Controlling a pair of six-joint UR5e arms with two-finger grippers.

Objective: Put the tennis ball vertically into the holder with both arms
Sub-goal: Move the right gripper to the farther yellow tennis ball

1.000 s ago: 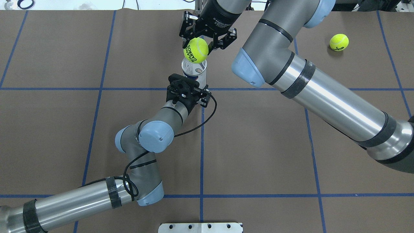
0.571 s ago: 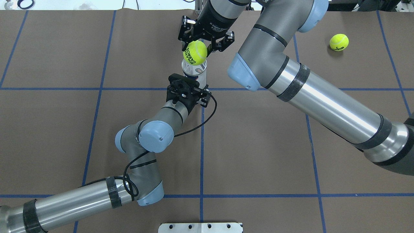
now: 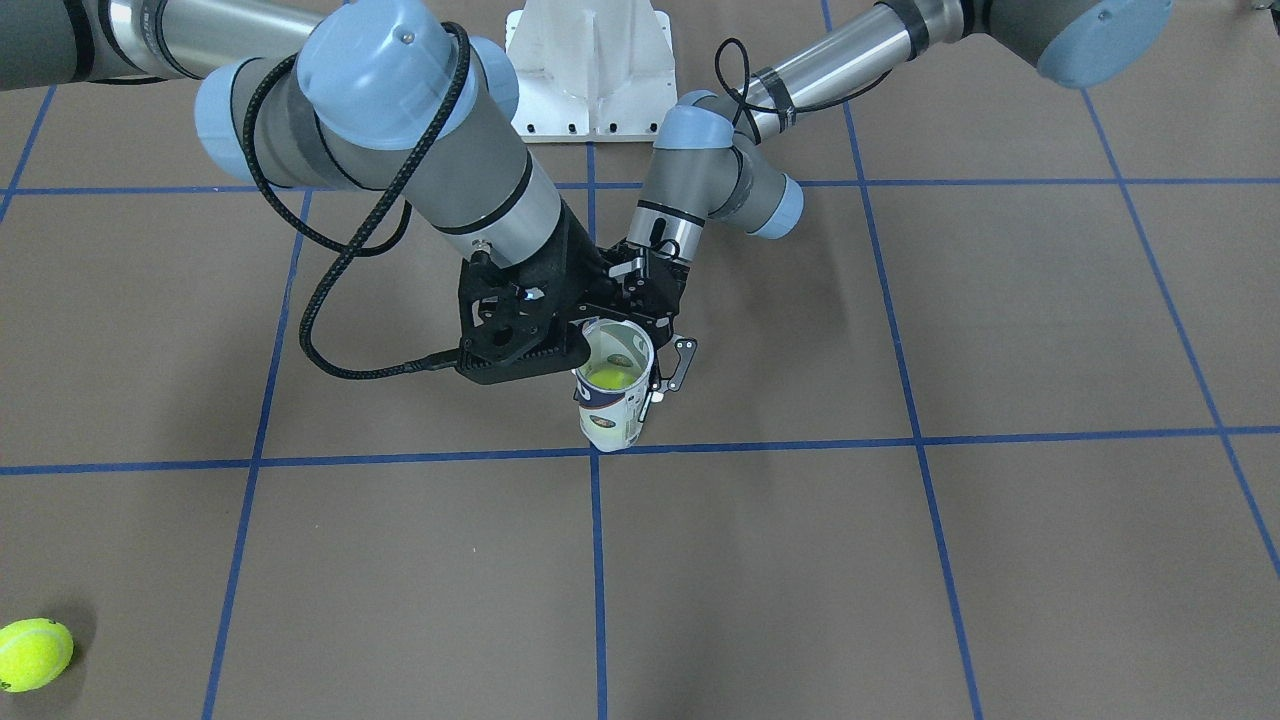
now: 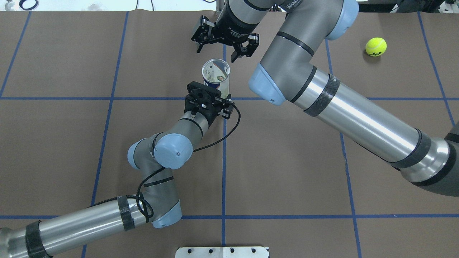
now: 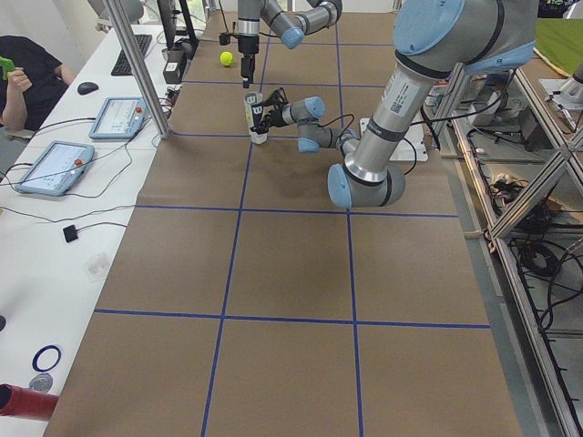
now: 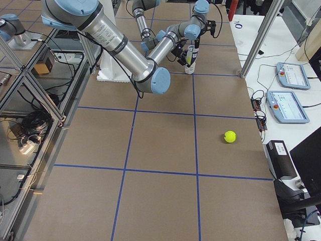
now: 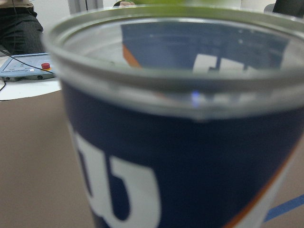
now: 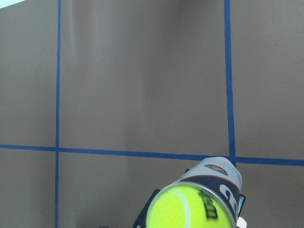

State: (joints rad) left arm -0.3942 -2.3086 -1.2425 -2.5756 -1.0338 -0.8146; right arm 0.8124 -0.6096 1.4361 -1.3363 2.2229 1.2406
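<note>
Where left gripper (image 4: 207,102) sits half-hidden behind holder (image 4: 216,77), tennis ball (image 3: 610,377) dim inside

Glossy clear-plastic holder (image 3: 610,415), fuzzy tennis ball (image 8: 185,209), matt brown paper tabletop (image 4: 287,161).

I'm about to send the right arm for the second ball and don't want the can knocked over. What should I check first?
1. Tennis ball inside the holder: ok, yellow shows through the open mouth.
2. Ball settled at the bottom: cannot tell.
3. Right gripper jaws open and empty: ok.
4. Right gripper clear of the rim: looks ok; its wrist view sees the mouth from above.
5. Left gripper jaws around the holder, holder upright: ok.
6. Spare ball in the open on the table: ok.
</note>
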